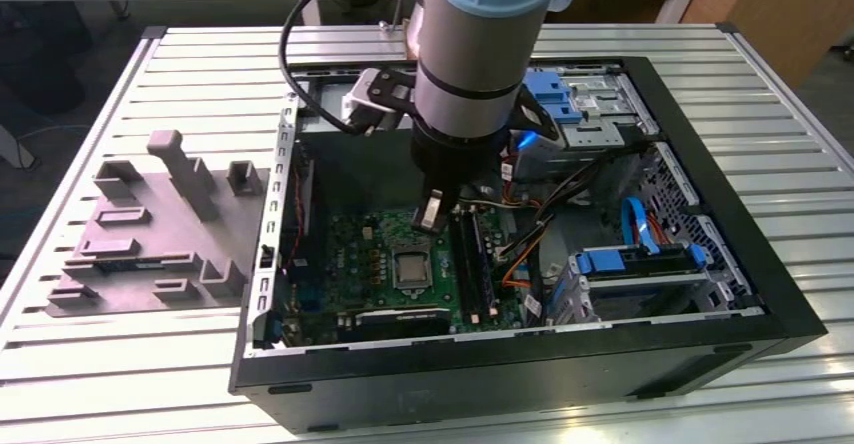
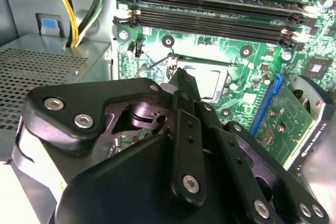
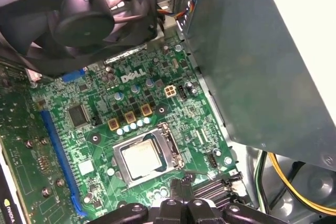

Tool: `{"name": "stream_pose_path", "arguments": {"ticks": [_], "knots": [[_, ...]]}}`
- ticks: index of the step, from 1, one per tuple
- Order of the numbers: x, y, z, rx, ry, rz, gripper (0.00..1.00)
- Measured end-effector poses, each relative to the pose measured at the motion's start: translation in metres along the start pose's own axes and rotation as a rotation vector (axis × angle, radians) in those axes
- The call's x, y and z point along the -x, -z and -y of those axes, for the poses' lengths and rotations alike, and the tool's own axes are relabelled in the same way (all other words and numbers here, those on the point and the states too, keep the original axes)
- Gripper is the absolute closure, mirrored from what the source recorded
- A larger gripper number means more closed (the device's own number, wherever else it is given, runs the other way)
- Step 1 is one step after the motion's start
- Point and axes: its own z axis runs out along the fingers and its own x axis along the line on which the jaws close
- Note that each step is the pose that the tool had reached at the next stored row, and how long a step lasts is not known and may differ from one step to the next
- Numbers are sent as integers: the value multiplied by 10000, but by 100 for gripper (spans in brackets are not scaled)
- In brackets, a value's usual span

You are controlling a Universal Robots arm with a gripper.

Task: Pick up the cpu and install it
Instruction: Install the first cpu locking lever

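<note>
The small square cpu with its flat silvery top point(image 3: 140, 160) lies inside the metal socket frame point(image 3: 171, 148) on the green circuit board point(image 3: 173, 108). It sits level, and the frame's border runs around it. The second wrist view also shows its pale top point(image 2: 211, 80), just past the fingertips.

The black gripper point(image 1: 430, 214) hangs from the grey arm inside the open black computer case point(image 1: 534, 384), just above the board. In the exterior view the socket sits at about 6 o'clock from it. In both wrist views its fingers point(image 3: 176, 186) are drawn narrow, tips nearly together, with nothing seen between them. They are close over the socket's edge; I cannot tell whether they touch it.

In the exterior view a grey moulded plastic fixture point(image 1: 147, 234) rests on the slatted metal table point(image 1: 801, 164) at 9 o'clock from the case. A blue drive caddy point(image 1: 641, 262) sits inside the case at 3 o'clock from the board. Long black memory slots point(image 2: 210, 9) run beside the socket, and a black round fan point(image 3: 79, 14) stands over the board's far part.
</note>
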Motion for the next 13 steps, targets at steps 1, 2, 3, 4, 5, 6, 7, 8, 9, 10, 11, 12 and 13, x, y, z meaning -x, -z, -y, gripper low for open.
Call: {"name": "stream_pose_path", "arguments": {"ticks": [1,2,3,4,5,6,7,8,9,10,11,12,13], "knots": [[9,0,3,1,0,2,89],[23,-1,6,1,0,2,89],[41,-3,10,2,0,2,89],[61,-5,15,2,0,3,89],[80,-7,18,1,0,3,89],[100,-8,20,1,0,1,89],[121,-11,23,2,0,3,89],[140,-13,25,2,0,4,89],[159,-15,24,2,-1,4,89],[179,-18,23,2,-1,5,89],[195,-21,23,2,0,4,89],[208,-24,23,2,1,4,89],[220,-27,23,2,2,4,89]]}}
